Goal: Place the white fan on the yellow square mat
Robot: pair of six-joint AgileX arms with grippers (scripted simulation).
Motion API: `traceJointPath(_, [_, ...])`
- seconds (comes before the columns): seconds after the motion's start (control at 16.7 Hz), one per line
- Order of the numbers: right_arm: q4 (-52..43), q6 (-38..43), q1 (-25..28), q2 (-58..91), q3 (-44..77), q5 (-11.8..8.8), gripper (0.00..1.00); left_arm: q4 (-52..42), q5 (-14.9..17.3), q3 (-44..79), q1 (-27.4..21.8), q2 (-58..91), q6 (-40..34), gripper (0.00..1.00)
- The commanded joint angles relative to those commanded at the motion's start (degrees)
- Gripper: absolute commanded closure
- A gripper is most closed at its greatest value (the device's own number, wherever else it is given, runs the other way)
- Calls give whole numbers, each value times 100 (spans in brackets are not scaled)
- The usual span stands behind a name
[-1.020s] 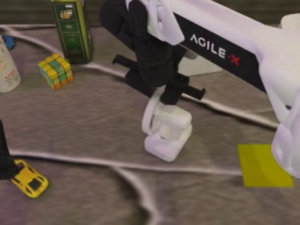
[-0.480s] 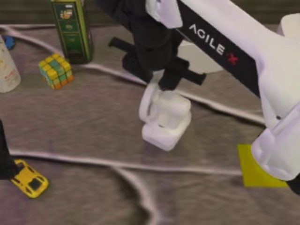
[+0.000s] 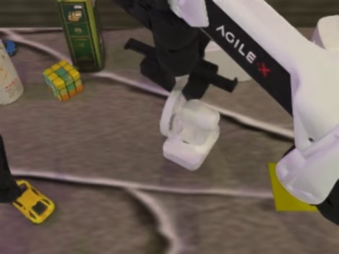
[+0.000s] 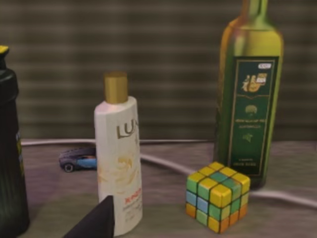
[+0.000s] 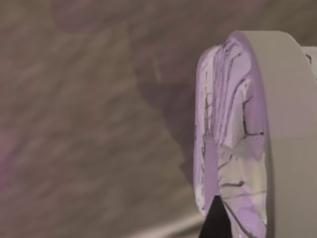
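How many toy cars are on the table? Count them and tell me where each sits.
2: a yellow toy car near the table's front left, and a blue toy car at the far left behind the white bottle. Others may be hidden.

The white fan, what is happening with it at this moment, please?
The right gripper is closed on the white fan from above, near the middle of the table. The fan is not on the yellow square mat, which lies at the table's right side, partly hidden under the right arm. The left arm is parked at the left edge, beside a yellow toy car. A Rubik's cube and a green bottle stand untouched at the back left.
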Motion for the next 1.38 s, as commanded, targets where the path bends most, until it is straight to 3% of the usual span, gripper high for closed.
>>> traceJointPath(0.3, [-27,-334,-94,-156,-239,-119,100,0,0,0,0,0,0,0])
traceJointPath(0.6, [-101,-2118,-440,-816,-1276,-622,100,0,0,0,0,0,0,0])
traceJointPath(0.78, [-22,-3894,-769,-1451,-2162,-1008,100,0,0,0,0,0,0,0])
traceJointPath(1.08, [424,-7562,-1431,-2783,-3900,-1638,100,0,0,0,0,0,0,0])
traceJointPath(1.38, [1170,-11210,-2139,-4172,-5792,-2095,100,0,0,0,0,0,0,0])
